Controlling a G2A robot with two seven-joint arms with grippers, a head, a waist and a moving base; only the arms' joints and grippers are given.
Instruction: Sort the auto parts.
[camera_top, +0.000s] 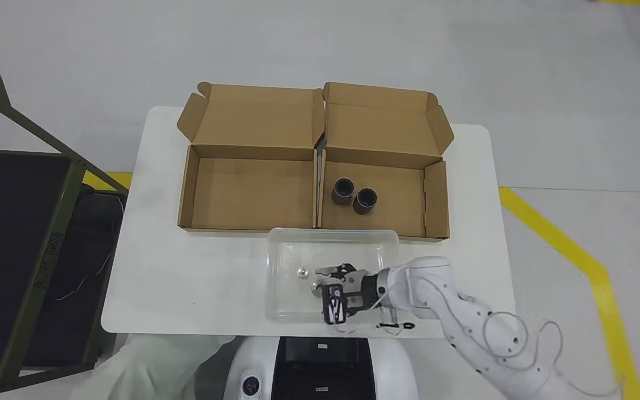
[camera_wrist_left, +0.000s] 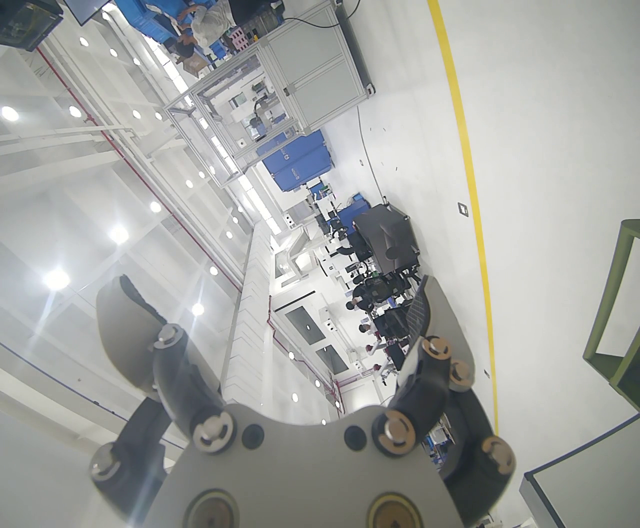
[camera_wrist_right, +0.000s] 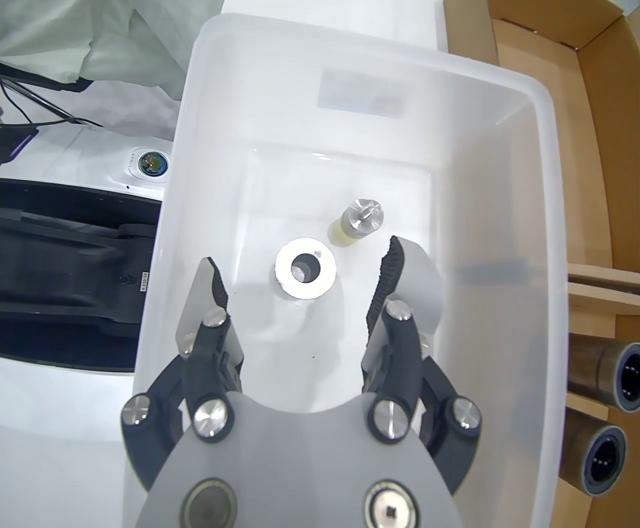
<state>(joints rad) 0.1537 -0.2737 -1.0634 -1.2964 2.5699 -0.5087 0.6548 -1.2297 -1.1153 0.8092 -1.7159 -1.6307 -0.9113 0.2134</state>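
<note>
R gripper (camera_wrist_right: 303, 255), jaws apart, over flat metal ring (camera_wrist_right: 286, 271), translucent plastic bin (camera_wrist_right: 500, 77)

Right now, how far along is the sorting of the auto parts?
Done: two dark cylinders lie in the right cardboard box.
In hand: nothing yet. The right gripper is open over the silver ring in the clear bin. The left gripper is open and empty.
Left: the ring and the small metal part beside it lie in the bin, not yet sorted.
</note>
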